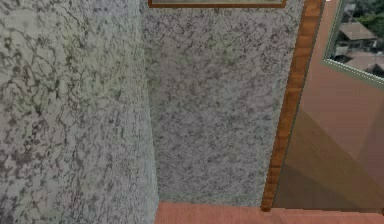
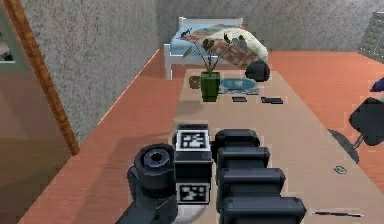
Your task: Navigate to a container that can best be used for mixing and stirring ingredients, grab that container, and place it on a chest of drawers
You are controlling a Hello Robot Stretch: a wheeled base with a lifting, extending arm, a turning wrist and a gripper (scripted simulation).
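Low in the middle of the arm side view, the robot's dark two-finger gripper point(image 2: 152, 183) sits left of two white marker squares point(image 2: 192, 140), at the head of the dark square-barred arm point(image 2: 245, 185). Its far end runs into the frame's bottom edge, so I cannot tell whether it has anything in its grasp.

Beyond it a long tan wooden table point(image 2: 300, 130) runs up the frame. Upper middle, on the table, stands a green pot with a thin plant point(image 2: 210, 85), with a pale bluish low shape point(image 2: 236, 85) just beside it. A flat dark item point(image 2: 241, 98) lies near them, and a dark rounded blob point(image 2: 258, 70) sits behind.

I can't firmly call any of these the mixing bowl, though the bluish shape is my best guess. A bowl like that is probably rigid, smooth-walled and fairly light, and it could chip if knocked. I would take it by the rim, one finger inside and one outside.

A white-framed bed with a patterned cover point(image 2: 215, 40) stands at the top. In the forward view a grey speckled wall point(image 1: 210, 110) meets a brick-red door frame point(image 1: 290, 110).
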